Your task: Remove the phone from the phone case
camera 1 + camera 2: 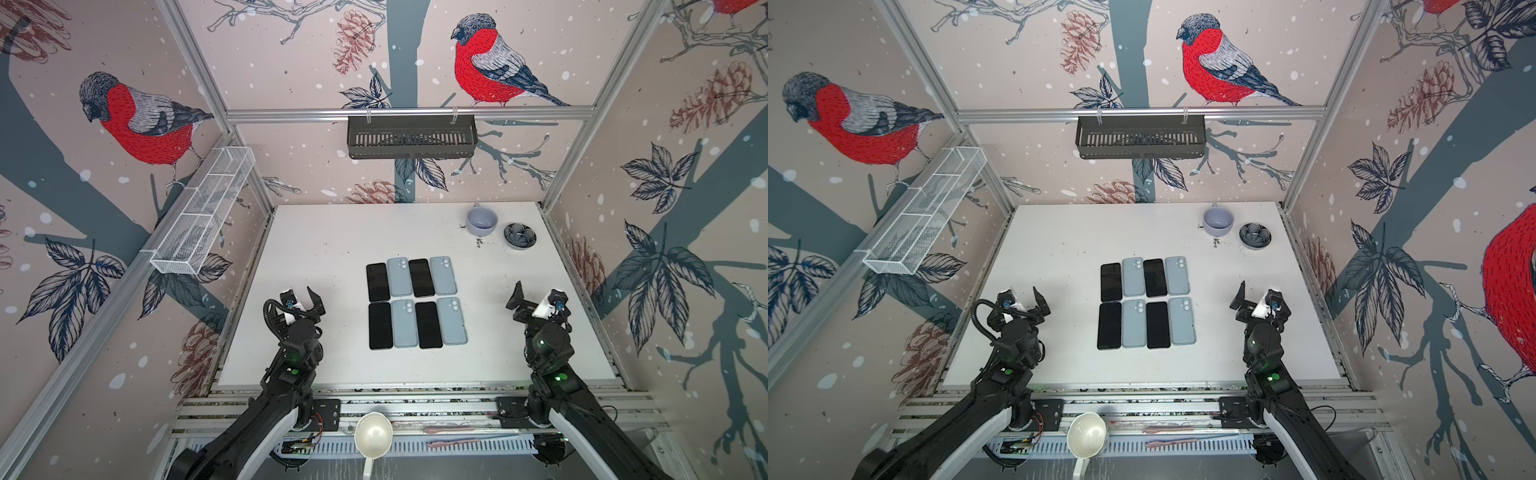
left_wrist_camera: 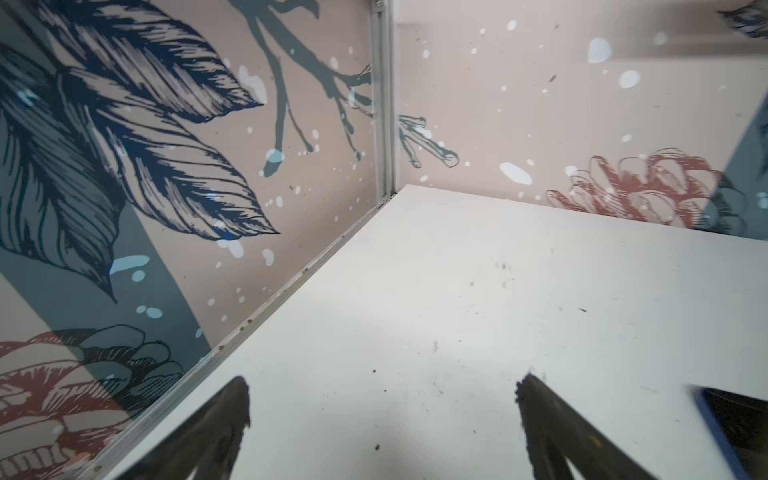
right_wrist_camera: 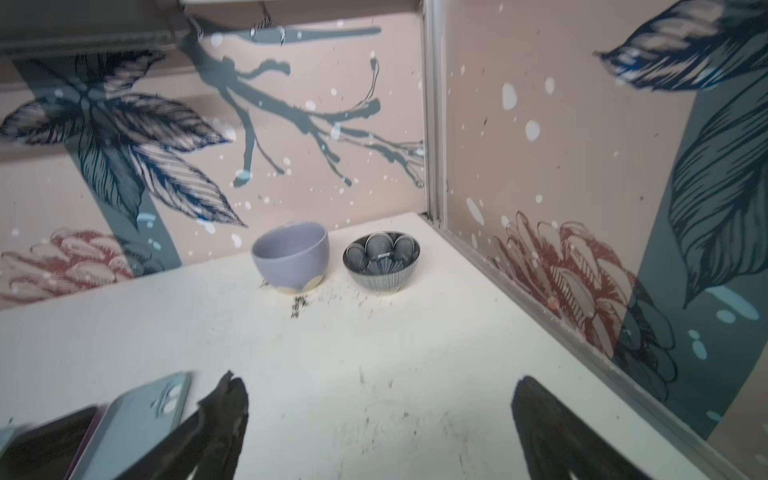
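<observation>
White tabletop (image 1: 332, 232), bird-print walls. Black phones (image 1: 377, 281) alternating with blue-grey cases (image 1: 399, 276) mid-table (filled or empty, unclear). Left gripper (image 2: 382, 386), right gripper (image 3: 378, 386) gaping, empty. Apparently pre-grasp; next, pinching a case edge.

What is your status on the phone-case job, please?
Left gripper and right gripper open, empty. Four glossy black phones alternate with four pale blue rectangular cases, flat between the arms, untouched. Nothing in the way.

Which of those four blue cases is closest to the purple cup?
The blue case at the far row's right end; the purple cup stands beyond it.
</observation>
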Robot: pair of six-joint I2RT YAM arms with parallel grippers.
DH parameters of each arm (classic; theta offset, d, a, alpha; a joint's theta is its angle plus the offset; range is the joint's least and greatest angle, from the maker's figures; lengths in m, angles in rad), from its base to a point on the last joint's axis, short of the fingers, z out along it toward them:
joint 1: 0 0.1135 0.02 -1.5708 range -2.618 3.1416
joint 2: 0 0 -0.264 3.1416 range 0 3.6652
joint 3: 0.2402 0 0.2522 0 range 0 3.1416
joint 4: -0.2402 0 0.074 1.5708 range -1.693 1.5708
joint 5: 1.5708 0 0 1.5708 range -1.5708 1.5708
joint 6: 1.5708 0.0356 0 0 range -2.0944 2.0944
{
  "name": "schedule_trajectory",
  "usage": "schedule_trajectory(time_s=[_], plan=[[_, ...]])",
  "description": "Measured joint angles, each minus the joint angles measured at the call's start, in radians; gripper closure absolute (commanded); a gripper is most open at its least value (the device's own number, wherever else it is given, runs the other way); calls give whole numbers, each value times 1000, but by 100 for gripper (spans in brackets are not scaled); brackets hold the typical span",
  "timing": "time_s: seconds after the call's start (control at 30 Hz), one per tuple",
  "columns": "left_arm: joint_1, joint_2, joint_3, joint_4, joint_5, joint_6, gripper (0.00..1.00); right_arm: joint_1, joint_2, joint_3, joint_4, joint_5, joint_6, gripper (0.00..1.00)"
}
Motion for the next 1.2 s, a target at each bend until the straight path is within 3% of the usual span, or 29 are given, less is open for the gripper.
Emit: schedule_trajectory(time_s=[0.13, 0.43, 0.6, 0.77, 1.2], plan=[[35, 303, 5, 211, 48, 7, 3, -80, 224, 0, 213, -5, -24, 1], [118, 730, 85, 664, 211, 99, 3, -195, 790, -1, 741, -136, -71, 0], [187, 755, 182, 631, 365, 99, 3, -210, 1025, 37, 870, -166, -70, 0], [229, 754, 219, 562, 481, 79, 3, -241, 1056, 199, 764, -195, -60, 0], [238, 754, 224, 526, 562, 71, 3, -240, 1051, 211, 661, -220, -45, 0]])
